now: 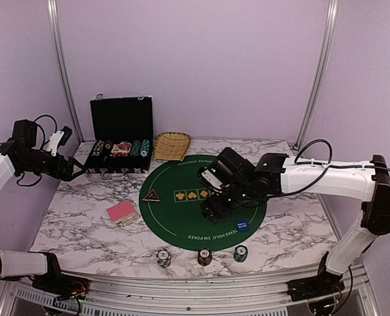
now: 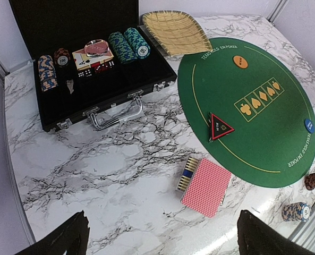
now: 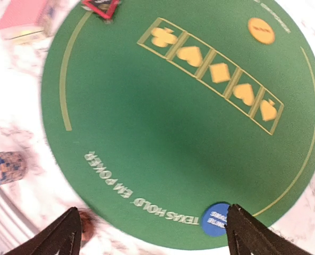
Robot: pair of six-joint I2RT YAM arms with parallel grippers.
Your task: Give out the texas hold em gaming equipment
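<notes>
Top external: right arm [image 1: 313,174] reaches low over the green mat [image 1: 171,220]
Right gripper [image 3: 153,212]: fingers apart, nothing in 'em
Left gripper [image 2: 162,215]: wide apart, empty

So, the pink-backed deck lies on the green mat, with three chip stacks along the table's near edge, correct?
Not quite: the left wrist view shows the pink-backed deck on the marble table, just off the green mat; the chip stacks are right.
</notes>
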